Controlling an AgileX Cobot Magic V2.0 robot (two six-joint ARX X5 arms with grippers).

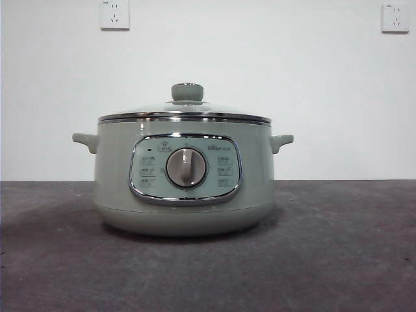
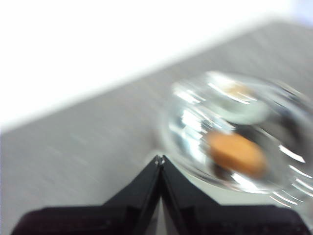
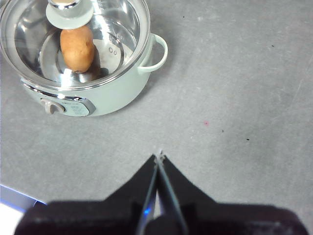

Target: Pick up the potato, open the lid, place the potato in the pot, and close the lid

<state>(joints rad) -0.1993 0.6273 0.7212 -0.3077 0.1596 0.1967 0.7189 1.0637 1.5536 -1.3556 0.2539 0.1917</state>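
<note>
The pale sage-green pot [image 1: 183, 188] stands in the middle of the grey table with its control panel and silver dial [image 1: 186, 167] facing the front view. The glass lid [image 1: 185, 112] with its pale-green knob [image 1: 187, 91] sits closed on the pot. In the right wrist view the brown-orange potato [image 3: 77, 47] lies inside the pot [image 3: 115, 93] under the lid [image 3: 115, 22]. The blurred left wrist view also shows the potato [image 2: 237, 153] through the lid [image 2: 195, 127]. My left gripper [image 2: 160, 159] is shut and empty, beside the pot. My right gripper [image 3: 159, 157] is shut and empty above bare table, away from the pot.
A white wall with two power sockets [image 1: 114, 14] [image 1: 395, 17] stands behind the table. The grey tabletop [image 1: 338, 260] stretches around the pot on both sides. A pale blue-white edge [image 3: 14, 205] shows at a corner of the right wrist view.
</note>
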